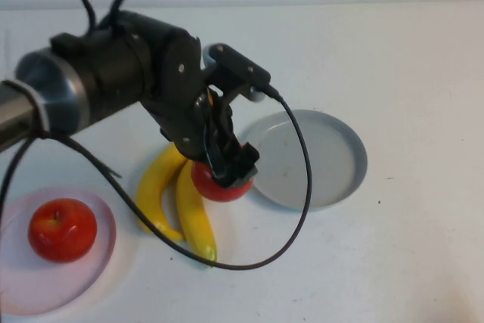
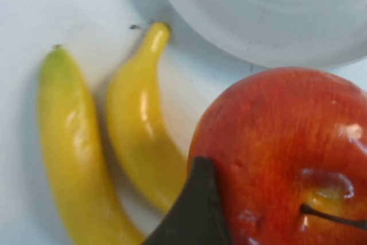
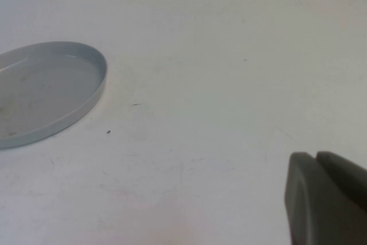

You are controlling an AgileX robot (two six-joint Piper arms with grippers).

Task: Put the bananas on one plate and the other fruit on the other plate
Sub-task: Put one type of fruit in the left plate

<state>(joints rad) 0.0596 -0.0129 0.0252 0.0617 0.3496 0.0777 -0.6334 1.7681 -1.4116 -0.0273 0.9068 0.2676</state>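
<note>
Starting w/ the biggest: the white counter [image 1: 423,73] carries everything. The grey-blue plate [image 1: 325,160] lies right of centre w/ nothing on it, and the pink plate [image 1: 45,293] sits at the near left corner. The two bananas [image 1: 155,187] lie side by side between the plates, on neither. One apple [image 1: 62,229] is on the pink plate. The second apple [image 1: 215,185] is near the bananas and just beside the grey rim.

The left claw [image 1: 231,168] is at that second apple. It stands wide, but can't tell whether it has a real hold.

The right claw [image 3: 316,162] is closed on nothing, over bare counter well apart from the grey plate.

Risks, as I judge them:
- The apple is round and glossy, so an off-centre pinch could squirt it out. It would prob roll onto the grey plate, which is the wrong one.
- It's near the bananas, so a slip may shove the bananas askew.
- The slack cable [image 1: 302,187] loops low over the bananas. On the swing to the pink plate it could drag them, or bump the apple already there.
</note>
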